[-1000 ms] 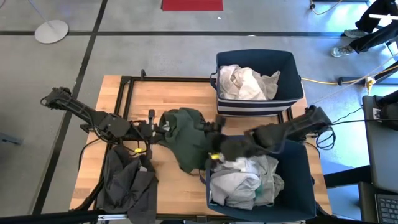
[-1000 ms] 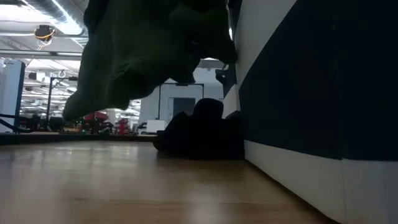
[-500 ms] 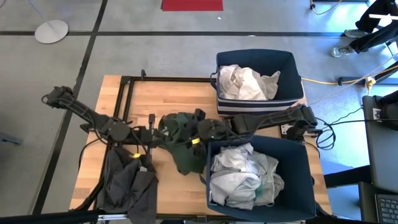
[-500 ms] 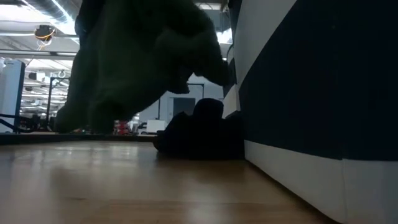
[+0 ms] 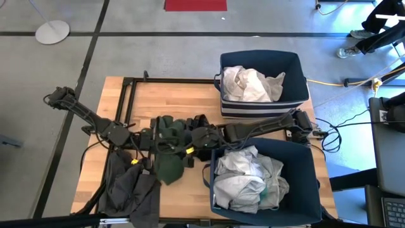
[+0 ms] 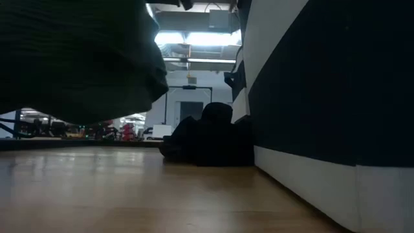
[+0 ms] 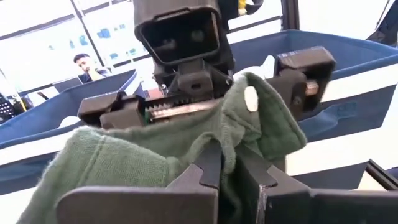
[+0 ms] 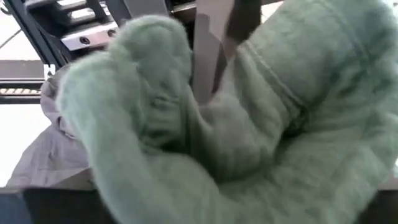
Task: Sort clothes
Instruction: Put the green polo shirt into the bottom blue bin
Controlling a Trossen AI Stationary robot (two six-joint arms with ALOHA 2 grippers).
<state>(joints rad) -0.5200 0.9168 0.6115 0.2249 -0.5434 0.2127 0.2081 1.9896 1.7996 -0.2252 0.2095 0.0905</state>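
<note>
Even overhead light fills the high view with soft shadows. The low view is dim and backlit by bright ceiling lights (image 6: 194, 39). Close fabric in the right wrist view is blurred.

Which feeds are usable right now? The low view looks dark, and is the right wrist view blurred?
High view: evenly lit and sharp, both grippers, left and right, meet at the dark green garment. Low view: backlit by the bright room; the garment and the navy bin show nearly black. Right wrist view: soft, filled by close green fabric. Left wrist view: clear.
</note>
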